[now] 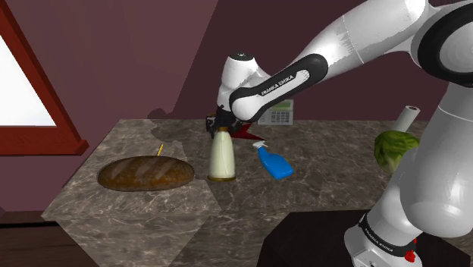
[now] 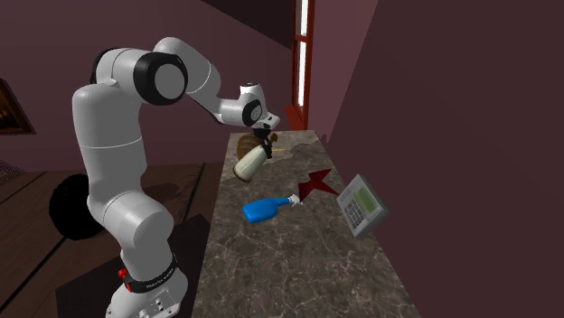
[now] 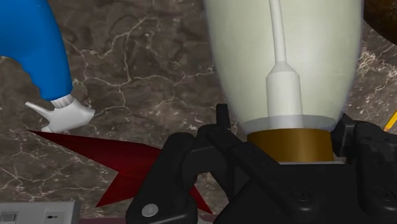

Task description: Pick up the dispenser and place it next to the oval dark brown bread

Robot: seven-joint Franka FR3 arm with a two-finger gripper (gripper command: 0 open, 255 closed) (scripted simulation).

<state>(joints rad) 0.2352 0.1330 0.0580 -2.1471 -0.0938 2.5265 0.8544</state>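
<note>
The dispenser (image 1: 221,155) is a cream bottle with a brown collar, tilted in the middle of the marble counter (image 1: 303,193). My gripper (image 1: 223,126) is shut on its neck from above. In the wrist view the black fingers (image 3: 222,127) clasp the brown collar of the dispenser (image 3: 283,57). Whether the base touches the counter or hangs just above it I cannot tell. The oval dark brown bread (image 1: 145,174) lies a short way toward the shoulder view's left of the bottle. In the second exterior view the dispenser (image 2: 250,163) hangs from the gripper (image 2: 267,141) just in front of the bread (image 2: 246,144).
A blue spray bottle (image 1: 274,161) lies to the shoulder view's right of the dispenser, beside a flat red star shape (image 2: 312,185). A grey keypad device (image 2: 361,206) leans on the back wall. A lettuce (image 1: 394,148) and a white roll (image 1: 409,115) sit far right.
</note>
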